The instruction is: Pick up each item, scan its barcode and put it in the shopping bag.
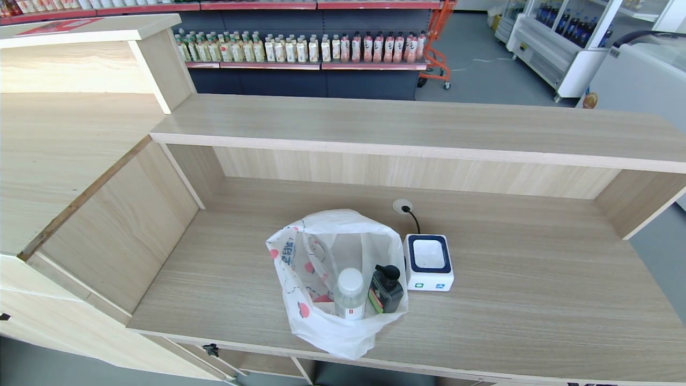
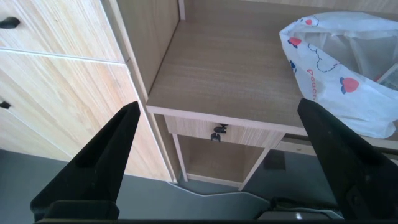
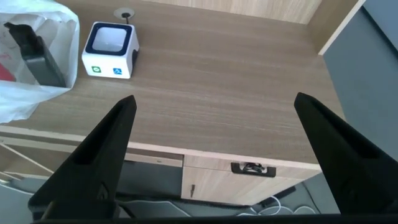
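- The shopping bag (image 1: 292, 268) is stood open on the desk (image 1: 536, 300), right at the front edge. Its bottom seems to bulge a little over that edge.
- A white-capped bottle (image 1: 350, 295) and a dark bottle (image 1: 386, 292) are seen upright inside it.
- The scanner (image 1: 429, 262) is set just beside the bag.
- The left jaws and the right jaws are spread wide, and nothing is held in them. Both are placed out in front of the desk's edge.
- The bag could be knocked off the edge by a bump, since it is thin and soft.
- The scanner's cord (image 1: 412, 219) could be snagged.
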